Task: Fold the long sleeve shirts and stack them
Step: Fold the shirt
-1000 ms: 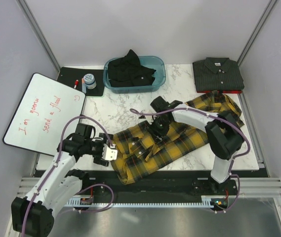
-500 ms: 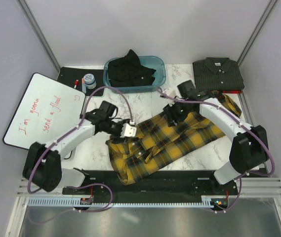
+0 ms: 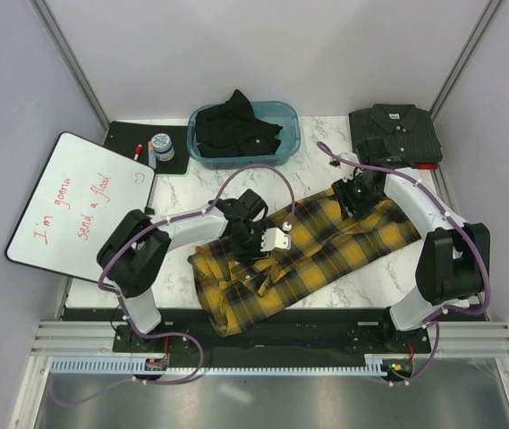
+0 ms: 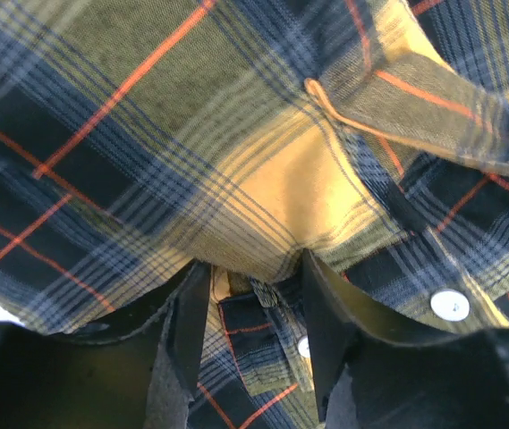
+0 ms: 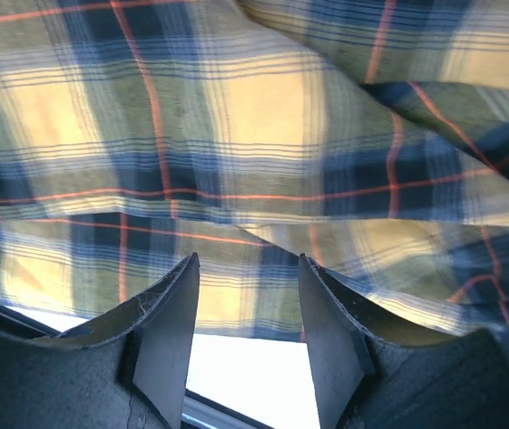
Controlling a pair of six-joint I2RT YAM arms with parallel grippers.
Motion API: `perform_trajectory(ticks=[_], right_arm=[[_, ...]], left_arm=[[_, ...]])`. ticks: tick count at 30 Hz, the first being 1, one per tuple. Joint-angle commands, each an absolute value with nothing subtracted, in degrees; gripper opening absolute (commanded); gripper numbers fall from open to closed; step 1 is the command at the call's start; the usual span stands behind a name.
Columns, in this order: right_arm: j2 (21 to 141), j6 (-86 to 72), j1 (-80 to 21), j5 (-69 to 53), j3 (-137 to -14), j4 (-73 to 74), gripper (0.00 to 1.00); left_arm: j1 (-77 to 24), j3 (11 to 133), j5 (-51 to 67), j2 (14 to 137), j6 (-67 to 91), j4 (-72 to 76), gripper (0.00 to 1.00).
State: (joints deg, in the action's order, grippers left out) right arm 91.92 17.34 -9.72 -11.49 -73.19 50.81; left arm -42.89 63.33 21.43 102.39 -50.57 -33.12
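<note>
- The plaid shirt (image 3: 326, 241) lies diagonally on the marble table (image 3: 191, 201), bunched at its near-left end.
- The left gripper (image 3: 276, 239) is spread, with a plaid fold sitting loose between its fingers.
- The right gripper (image 3: 352, 198) is spread at the shirt's far edge.
- The cloth looks soft, light and floppy, so pinch it at hems or corners.

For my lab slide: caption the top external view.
Left hand and right hand over the yellow plaid shirt; charcoal shirt folded behind, black shirt in teal bin.
</note>
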Motion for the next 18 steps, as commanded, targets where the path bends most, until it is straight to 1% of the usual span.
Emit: perform_trajectory(ticks=[1,6,7,12,13,16,18], right_arm=[[92.28,17.84,-9.67,-8.96,-75.32,52.56,0.56],[94.04,16.44,-9.67,-6.51,-73.83,51.25,0.52],[94.57,15.65,-10.1,-5.63,-73.48,50.46,0.5],[101.85,14.68,-11.86,1.48,-73.04,43.43,0.47],[103.52,14.76,-12.47,3.58,-73.99,42.37,0.46],[112.21,15.64,-13.79,4.57,-77.59,41.14,0.45],[114.42,16.69,-14.5,4.57,-79.79,40.52,0.44]], left_arm=[[-43.15,56.7,16.87,99.32,-50.36,-42.52,0.5],[-43.15,48.79,18.63,92.91,-50.54,-46.58,0.47],[-43.15,48.52,19.68,91.25,-50.62,-47.28,0.47],[-43.15,50.45,21.53,90.44,-50.19,-51.68,0.46],[-43.15,50.62,22.49,90.44,-50.1,-51.94,0.46],[-43.07,51.06,23.03,90.79,-49.22,-52.47,0.46],[-42.46,51.24,23.81,90.53,-48.87,-52.73,0.47]])
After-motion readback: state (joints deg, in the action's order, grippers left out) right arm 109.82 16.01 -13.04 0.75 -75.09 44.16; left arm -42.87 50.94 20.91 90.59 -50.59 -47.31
